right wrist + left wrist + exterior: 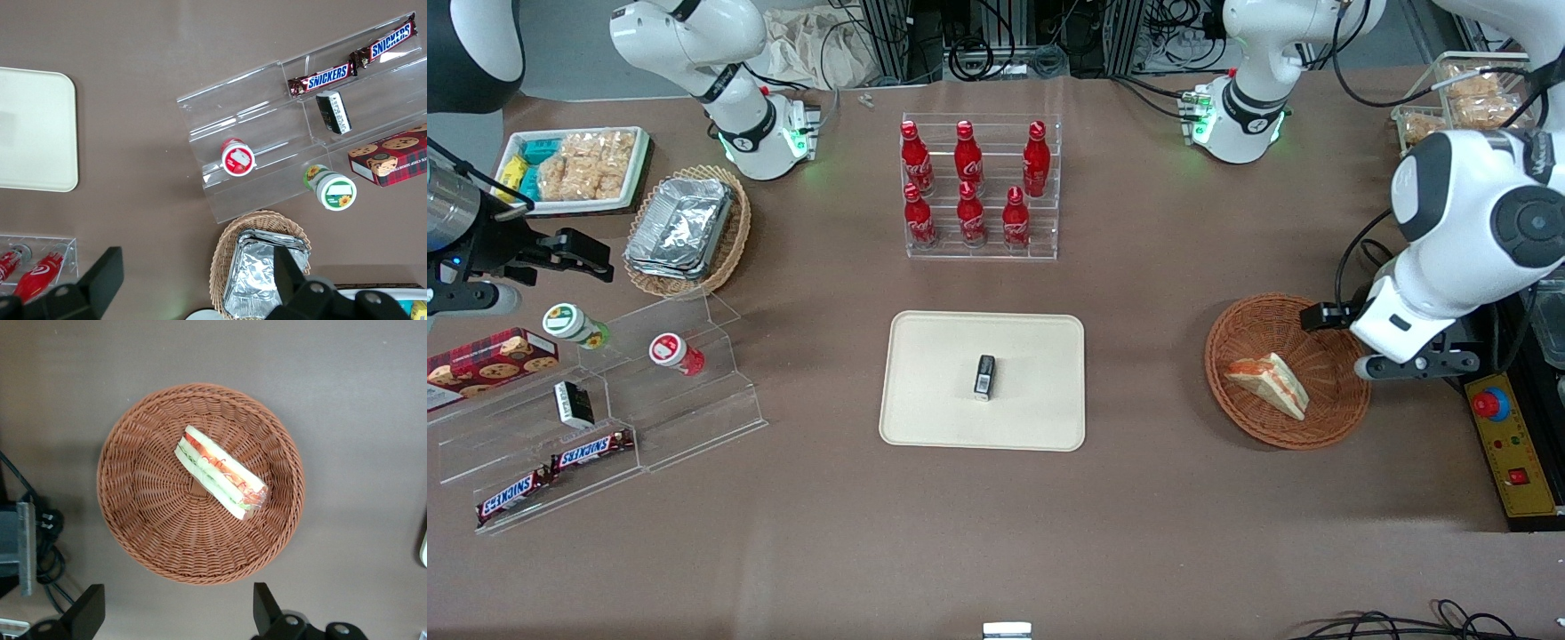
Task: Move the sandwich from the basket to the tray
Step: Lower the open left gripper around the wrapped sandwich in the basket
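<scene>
**Sandwich not picked up yet, pincer parked over the basket**

So the left arm's pincer [177, 617] is hanging above the round reddish-brown wicker basket [1232, 342], fingers spread wide with nothing between them. It sits high, well clear of the weave, near the rim on the working arm's end of the worktop.

The sandwich [1270, 383] is lying in the basket on its side, a triangular wedge with white bread and orange-red and green layers showing, looks like it's in clear wrap. Nothing else is in there with it.

Toward the middle of the worktop is the cream tray [925, 418], well apart from the basket. One thing's on it: a small dark box [984, 377] roughly in the centre.

My read: basically nothing done yet. Descent, grab, carry and drop-off are all left.
</scene>
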